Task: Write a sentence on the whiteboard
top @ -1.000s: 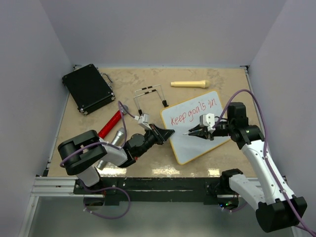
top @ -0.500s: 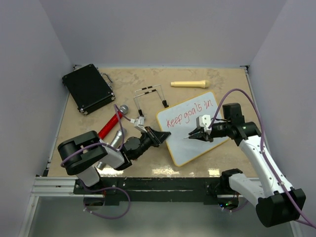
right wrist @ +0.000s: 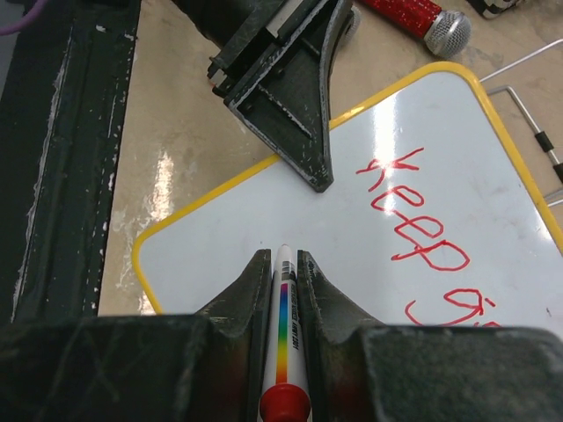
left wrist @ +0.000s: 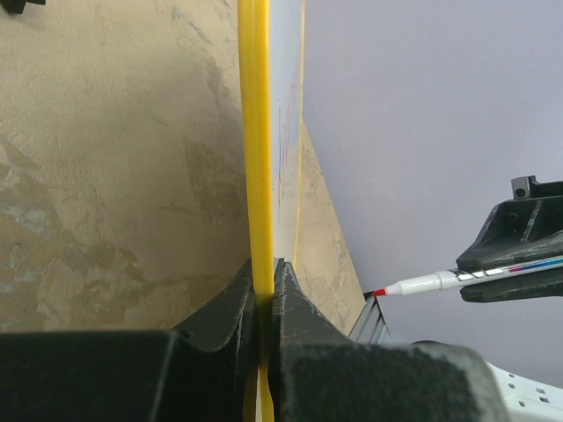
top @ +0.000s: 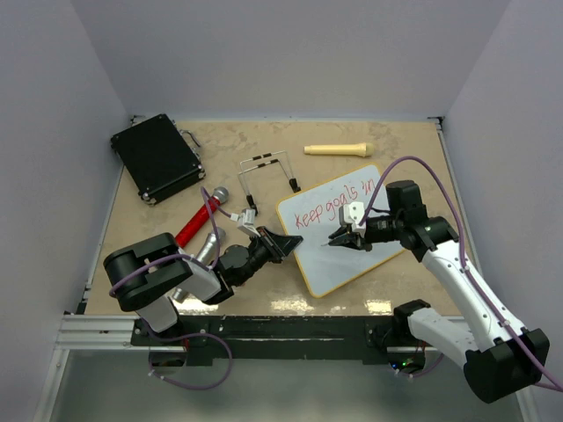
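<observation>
Whiteboard (top: pixel 341 268) is held up off the surface (top: pixel 255 290), right of centre, turned so its corners point near and far. Yellow frame, glossy white face. Sentence (top: pixel 339 202) is red handwriting along the far part of the board, reading "Keep goals in".

Left hand (top: pixel 295 239) is clamped on the left edge of the whiteboard; in the wrist view both fingers (left wrist: pixel 237 308) squeeze the yellow frame.

Right hand (top: pixel 339 237) is closed on a marker (right wrist: pixel 283 343) with a rainbow-striped barrel. It hangs over the blank area just near of "Keep". The red tip points left and is apart from the board face in the left wrist view.

Outward: wire frame (top: pixel 268 171) just beyond the far-left corner, cream handle (top: pixel 337 149) beyond that, red microphone (top: pixel 201 215) to the left, black case (top: pixel 157 156) at far left.
</observation>
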`<state>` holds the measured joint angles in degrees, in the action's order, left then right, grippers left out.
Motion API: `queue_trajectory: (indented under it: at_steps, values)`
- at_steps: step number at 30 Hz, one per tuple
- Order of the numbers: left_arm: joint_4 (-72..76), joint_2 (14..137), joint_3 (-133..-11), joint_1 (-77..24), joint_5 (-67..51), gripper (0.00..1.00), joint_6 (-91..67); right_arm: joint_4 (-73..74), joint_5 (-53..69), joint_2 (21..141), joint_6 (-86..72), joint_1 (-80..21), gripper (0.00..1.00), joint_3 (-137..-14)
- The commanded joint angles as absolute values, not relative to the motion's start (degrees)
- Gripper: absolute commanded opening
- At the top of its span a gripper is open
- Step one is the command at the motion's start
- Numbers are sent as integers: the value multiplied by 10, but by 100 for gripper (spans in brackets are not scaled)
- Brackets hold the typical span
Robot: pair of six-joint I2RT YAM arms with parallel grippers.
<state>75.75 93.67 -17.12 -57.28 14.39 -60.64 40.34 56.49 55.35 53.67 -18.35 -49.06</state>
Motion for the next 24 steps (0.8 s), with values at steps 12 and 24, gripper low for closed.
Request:
queue_trajectory:
  at_steps: [12,24]
  values:
    - [880,960,-189,-570,171,0,-574,222,459,571,395,-269,0,-457]
    - [887,968,-185,-570,170,0,-576,200,403,598,378,-287,0,-450]
